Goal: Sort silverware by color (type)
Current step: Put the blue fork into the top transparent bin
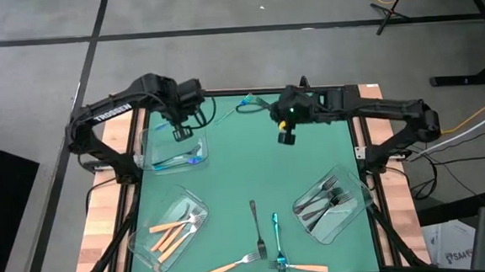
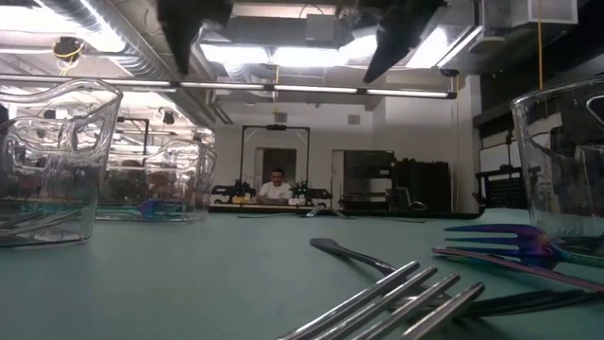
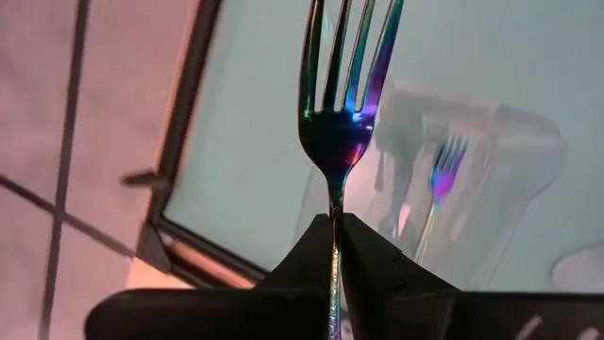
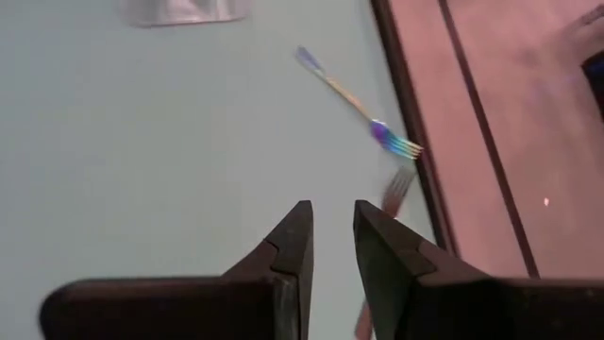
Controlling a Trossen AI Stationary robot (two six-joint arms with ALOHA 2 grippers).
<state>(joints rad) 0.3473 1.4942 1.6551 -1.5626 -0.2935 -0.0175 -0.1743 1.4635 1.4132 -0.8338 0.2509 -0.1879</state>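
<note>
orange forks (image 1: 176, 229): near-left tray, two loose near edge
dark forks (image 1: 327, 200): near-right tray
blue-teal fork (image 3: 342, 104): upright, clamped in left tool (image 3: 338, 236)

Three clear trays (image 1: 160, 145), about a dozen forks (image 1: 254, 220).

The counter (image 1: 245, 170) is plain green with pale wooden side strips. A fork (image 3: 342, 104) between the left arm's black jaws shimmers iridescent blue, teal and purple. Beyond the right arm's black jaws lies another rainbow-blue fork (image 4: 363, 111). Orange-handled forks (image 1: 174, 231) fill one clear tray (image 1: 148, 253), dark grey forks (image 1: 327, 202) another.
</note>
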